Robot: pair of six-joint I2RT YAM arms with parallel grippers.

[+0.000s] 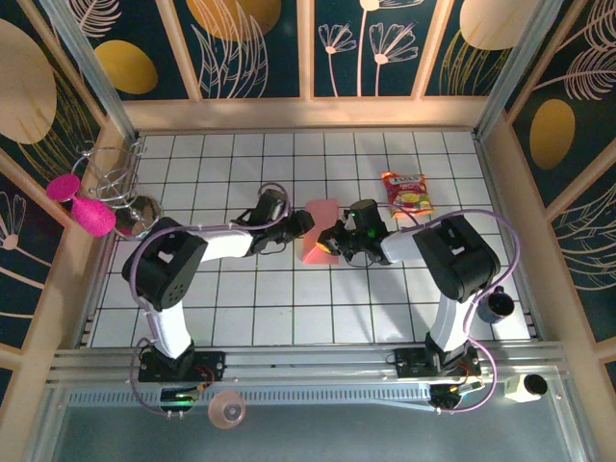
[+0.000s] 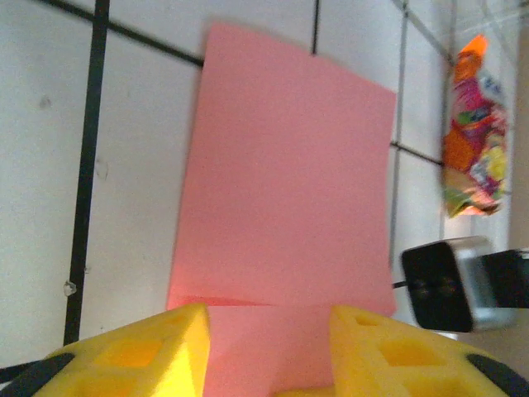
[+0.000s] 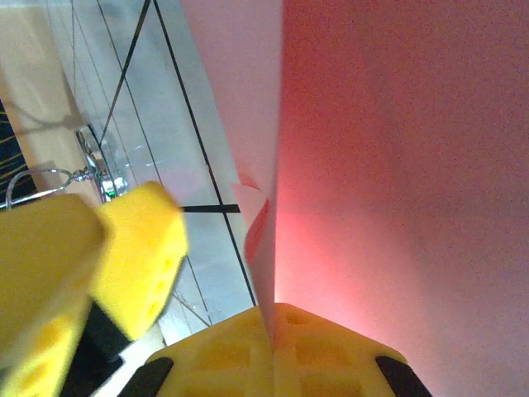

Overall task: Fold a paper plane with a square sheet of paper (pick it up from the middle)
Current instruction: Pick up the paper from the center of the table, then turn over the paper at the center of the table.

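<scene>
We see a white tiled tabletop (image 1: 250, 298) with black grid lines, dark floral wall panels (image 1: 260, 48) around it, the square sheet of paper (image 2: 289, 182) at mid-table, right gripper (image 3: 271, 322) clamped on its raised edge, left gripper (image 2: 269, 331) with jaws apart astride its near edge, snack packet (image 1: 408, 192) just beyond.

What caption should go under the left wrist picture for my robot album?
Open left pincer straddling the near edge of the pink sheet of paper on white tiles, snack packet at right.
</scene>
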